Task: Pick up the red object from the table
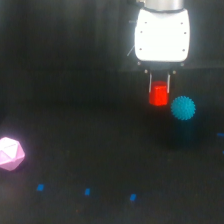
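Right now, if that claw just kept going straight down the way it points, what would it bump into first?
The gripper points down and already has the red block between its fingers, so that block comes first. Below it lies only the black table. The cyan spiky ball seems off to the side, though depth is unclear.

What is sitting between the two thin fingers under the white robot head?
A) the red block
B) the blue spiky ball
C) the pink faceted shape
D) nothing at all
A: the red block sits between the tool's fingers, while the spiky ball is beside it on the exterior view's right and the pink shape lies far off.
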Motion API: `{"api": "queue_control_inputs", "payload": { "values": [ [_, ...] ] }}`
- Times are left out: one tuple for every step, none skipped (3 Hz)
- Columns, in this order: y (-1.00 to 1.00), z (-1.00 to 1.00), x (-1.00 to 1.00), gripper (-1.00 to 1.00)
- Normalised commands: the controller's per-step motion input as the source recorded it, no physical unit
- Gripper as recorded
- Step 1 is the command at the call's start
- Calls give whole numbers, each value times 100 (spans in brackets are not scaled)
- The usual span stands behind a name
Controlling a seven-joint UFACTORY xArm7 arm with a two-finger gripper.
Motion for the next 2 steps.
{"api": "queue_control_inputs", "payload": {
  "values": [
    [2,-23,-24,-100],
    [-33,60,71,-100]
  ]
}}
